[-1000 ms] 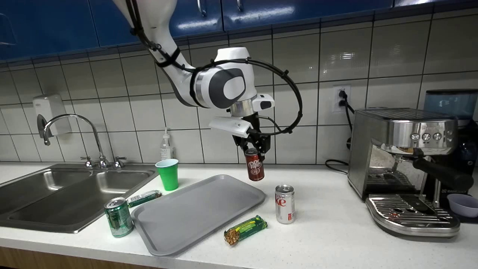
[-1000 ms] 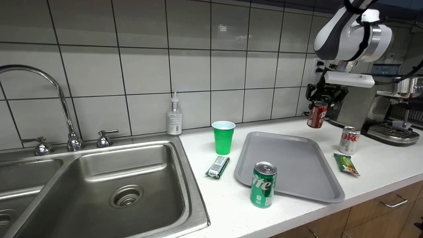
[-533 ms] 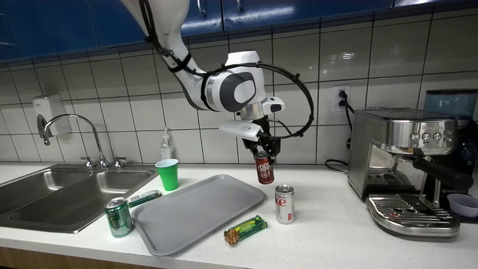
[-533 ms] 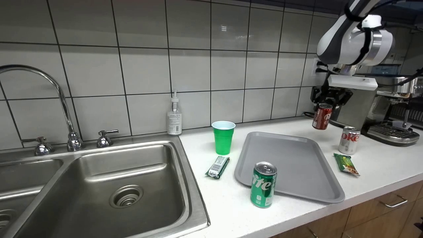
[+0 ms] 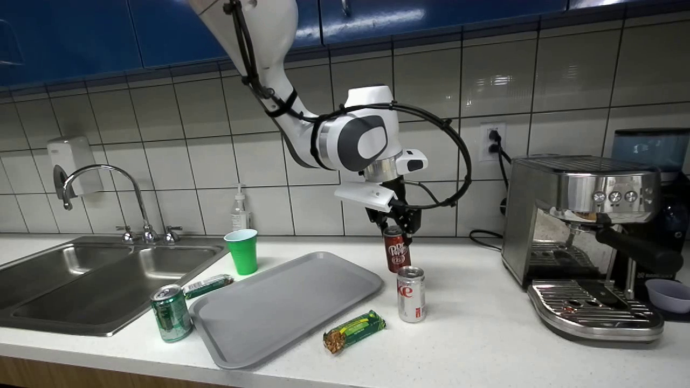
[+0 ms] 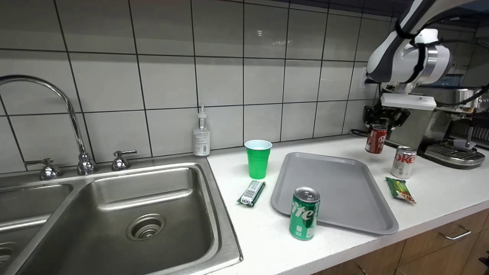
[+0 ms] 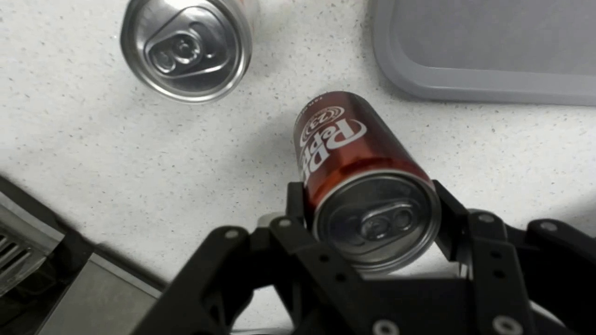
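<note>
My gripper (image 7: pixel 372 204) is shut on a dark red Dr Pepper can (image 7: pixel 344 135), with a finger against either side near the lid. In both exterior views this can (image 5: pixel 398 256) hangs lid up below the gripper (image 6: pixel 382 124), low over the white counter; its base is clear of the surface. A silver Diet Coke can (image 5: pixel 411 296) stands upright close by, apart from it in the wrist view. The grey tray (image 5: pixel 285 312) lies beside them, its corner (image 7: pixel 465 83) showing in the wrist view. A green-wrapped bar (image 5: pixel 354 331) rests between tray and Coke can.
An espresso machine (image 5: pixel 582 188) stands on the counter past the cans. Around the tray's far end are a green Sprite can (image 6: pixel 304 214), another wrapped bar (image 6: pixel 252 193) and a green cup (image 6: pixel 258 160). Beyond lie a steel sink (image 6: pixel 153 214) and a soap bottle (image 6: pixel 201 137).
With the Dr Pepper can in its grip, the arm has come down and shifted toward the espresso machine, nearing the Diet Coke can. The other objects stay where they were.
</note>
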### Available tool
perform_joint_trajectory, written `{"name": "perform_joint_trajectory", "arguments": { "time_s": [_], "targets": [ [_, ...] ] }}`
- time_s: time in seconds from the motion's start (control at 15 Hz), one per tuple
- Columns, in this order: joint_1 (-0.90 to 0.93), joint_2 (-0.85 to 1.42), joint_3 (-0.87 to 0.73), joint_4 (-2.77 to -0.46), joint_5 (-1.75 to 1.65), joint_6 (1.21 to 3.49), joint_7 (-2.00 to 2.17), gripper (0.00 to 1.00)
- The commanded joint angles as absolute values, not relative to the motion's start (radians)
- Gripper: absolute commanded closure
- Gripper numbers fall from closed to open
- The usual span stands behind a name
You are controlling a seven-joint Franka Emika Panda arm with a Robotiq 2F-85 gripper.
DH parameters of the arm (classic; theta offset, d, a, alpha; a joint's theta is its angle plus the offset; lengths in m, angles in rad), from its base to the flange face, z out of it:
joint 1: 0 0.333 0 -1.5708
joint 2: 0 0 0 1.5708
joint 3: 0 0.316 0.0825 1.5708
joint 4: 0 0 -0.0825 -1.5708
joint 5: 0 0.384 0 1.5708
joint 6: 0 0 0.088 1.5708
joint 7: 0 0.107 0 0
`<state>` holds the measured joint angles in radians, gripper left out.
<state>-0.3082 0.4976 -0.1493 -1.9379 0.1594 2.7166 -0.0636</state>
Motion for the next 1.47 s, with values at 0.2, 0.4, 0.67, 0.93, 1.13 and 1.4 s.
{"name": "perform_joint_trajectory", "arguments": {
  "time_s": [0.2, 0.4, 0.67, 0.93, 1.13, 1.4],
  "targets": [
    [-0.331, 0.577, -0.152, -1.811, 0.155, 2.641, -0.053, 0.61],
    [-0.334, 0.61, -0.155, -1.774, 0.151, 2.626, -0.051, 0.61],
    [-0.339, 0.647, -0.154, -1.73, 0.152, 2.602, -0.049, 0.61],
    [-0.34, 0.674, -0.154, -1.702, 0.151, 2.582, -0.046, 0.61],
    [-0.339, 0.687, -0.156, -1.687, 0.15, 2.57, -0.042, 0.61],
    [-0.339, 0.695, -0.159, -1.671, 0.15, 2.568, -0.037, 0.04]
  ]
}}
